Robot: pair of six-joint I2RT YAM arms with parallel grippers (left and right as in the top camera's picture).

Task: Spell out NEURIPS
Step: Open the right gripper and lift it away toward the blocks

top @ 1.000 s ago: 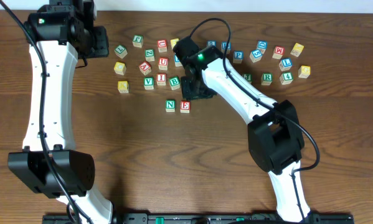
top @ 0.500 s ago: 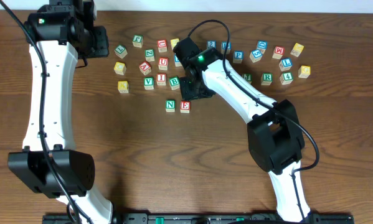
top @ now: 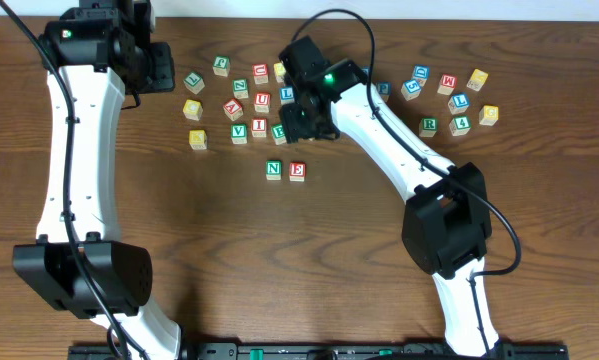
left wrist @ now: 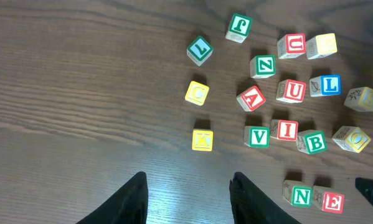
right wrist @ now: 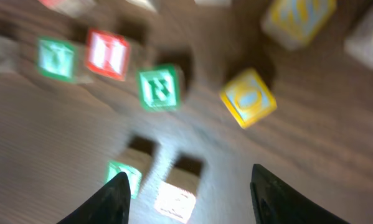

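A green N cube (top: 273, 169) and a red E cube (top: 297, 171) sit side by side in front of the cluster, free of both grippers. They also show as N (left wrist: 302, 196) and E (left wrist: 332, 201) in the left wrist view. A red U (top: 262, 100), a red I (top: 260, 127) and a green R (top: 429, 126) lie among the loose cubes. My right gripper (top: 297, 122) hovers open and empty just behind the E; its blurred view shows the N (right wrist: 125, 177) and pale E (right wrist: 174, 202) low between the fingers. My left gripper (left wrist: 189, 176) hangs open over bare wood at the far left.
Other lettered cubes are scattered along the back: green V (left wrist: 259, 136), green B (left wrist: 314, 142), red A (left wrist: 253, 98), yellow K (left wrist: 202, 139), blue L (left wrist: 329, 84), a yellow O (right wrist: 248, 98). More cubes lie at the right around a 4 (top: 461, 124).
My right gripper has drawn back from the N and E pair toward the cluster, and its jaws have spread wider. The left arm has stayed still.
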